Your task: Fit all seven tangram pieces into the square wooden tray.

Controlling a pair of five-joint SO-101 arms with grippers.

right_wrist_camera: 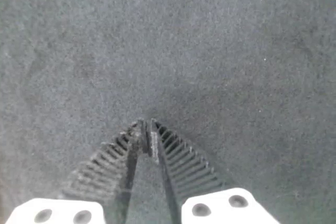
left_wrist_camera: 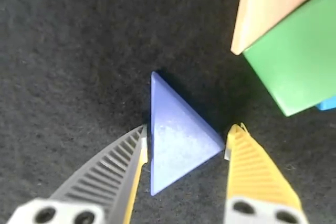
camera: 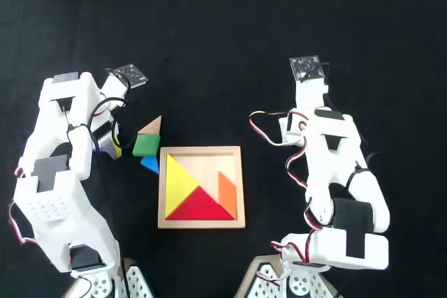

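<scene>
- The blue triangle [left_wrist_camera: 176, 140] lies flat on the counter [camera: 223, 47], on the left arm's side of the tray and apart from it, between the fingers of the left gripper [left_wrist_camera: 186, 132].
- That gripper is open. One finger stands just beside the triangle's long edge and the other just beside a corner. Whether either finger presses the piece I cannot tell.
- An edge on one side and a corner on the other makes an uneven hold, so closing could spin the piece or squirt it out.
- The piece is thin and flat, so fingers set too high could close over it and come up empty.
- The green square [left_wrist_camera: 294, 61] and tan triangle [left_wrist_camera: 268, 3] sit near, seemingly touching each other. A twisting blue triangle or a swung finger could knock them.
- A light-blue piece [camera: 150, 164] lies just beside the tray's corner, on the likely path, and could get dragged.
- The tray [camera: 202, 151] holds three pieces, which touch one another:
  - a yellow triangle [camera: 178, 181] on the left arm's side
  - a red triangle [camera: 201, 207] along the side nearest the arms' bases
  - an orange piece [camera: 227, 193] on the right arm's side
- Bare wood shows along the far side and down the middle. A piece lowered tilted or turned wrong would likely ride up on a neighbour or the rim.
- The right gripper [right_wrist_camera: 146, 127] is closed on nothing, over bare counter.
</scene>
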